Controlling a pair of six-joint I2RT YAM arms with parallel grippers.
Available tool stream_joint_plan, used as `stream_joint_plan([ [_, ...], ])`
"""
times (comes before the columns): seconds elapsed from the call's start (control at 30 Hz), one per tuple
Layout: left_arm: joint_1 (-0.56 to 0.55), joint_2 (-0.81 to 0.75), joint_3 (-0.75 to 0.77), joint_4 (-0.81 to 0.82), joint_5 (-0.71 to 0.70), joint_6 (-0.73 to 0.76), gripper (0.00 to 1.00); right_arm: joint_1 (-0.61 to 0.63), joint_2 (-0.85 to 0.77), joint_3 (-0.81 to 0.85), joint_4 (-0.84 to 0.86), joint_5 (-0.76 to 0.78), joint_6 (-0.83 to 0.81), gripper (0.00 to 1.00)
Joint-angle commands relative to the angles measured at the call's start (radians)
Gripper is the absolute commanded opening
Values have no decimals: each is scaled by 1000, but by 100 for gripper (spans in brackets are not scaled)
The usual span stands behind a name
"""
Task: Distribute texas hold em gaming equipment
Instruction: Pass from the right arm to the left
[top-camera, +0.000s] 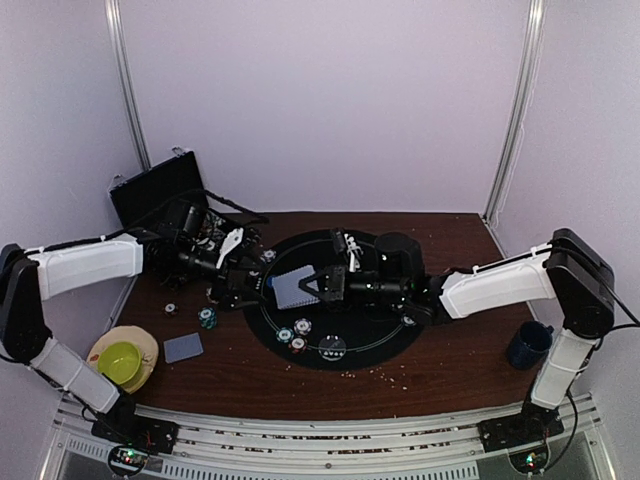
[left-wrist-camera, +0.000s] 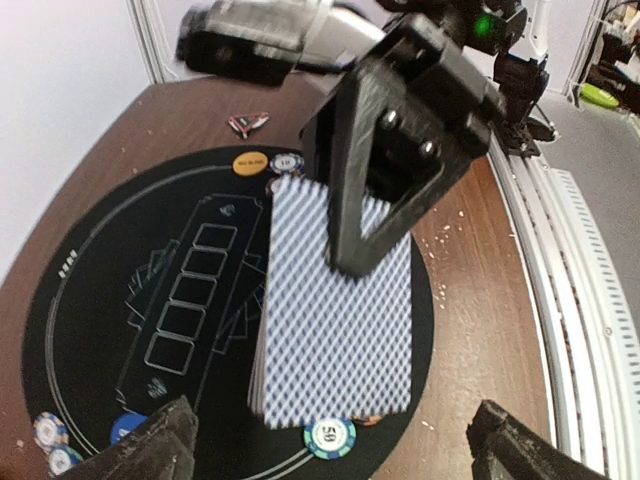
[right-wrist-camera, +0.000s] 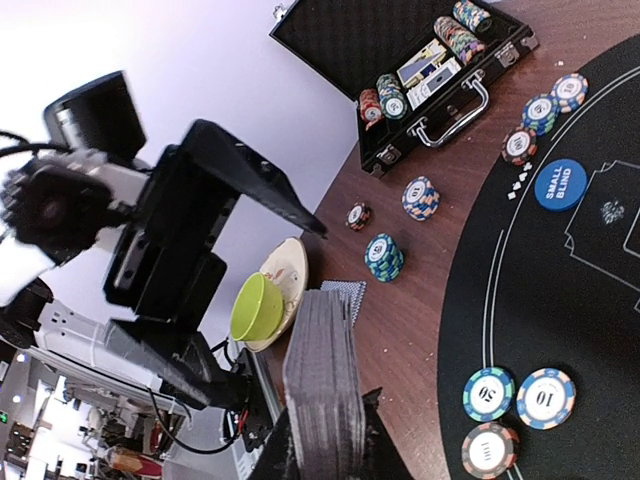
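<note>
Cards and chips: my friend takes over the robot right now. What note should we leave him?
Left gripper: open, empty, facing the deck.
Right gripper: shut on the deck of cards, held over the mat.
Out already: three chips at the mat's near edge, a green chip stack and one card on the wood.
Left to do: deal the thick deck; more chips sit in the case.
</note>
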Motion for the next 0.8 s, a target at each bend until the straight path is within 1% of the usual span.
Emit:
stream_joint_plan([
  [0.0,-76,-74,-13,145,-244,27,98,8,45,40,48,-49,96,1],
  [0.07,-99,-69,11,109,-264,69,98,8,54,39,50,-40,113,1],
  [0.13,-134,-61,25,83,-335,109,98,8,62,35,65,-43,135,1],
  [0.3,-228,-34,11,81,-469,160,98,6,69,0,189,-78,232,0],
  [0.4,-241,-50,-29,133,-455,161,98,6,78,-17,257,-102,278,0],
  [0.5,-240,-65,-67,193,-444,149,98,4,98,-33,361,-135,338,0],
  [0.67,-242,-49,-89,216,-433,146,98,1,148,-55,534,-183,471,1],
  [0.77,-242,-64,-126,262,-430,138,98,-5,154,-59,503,-163,461,1],
])
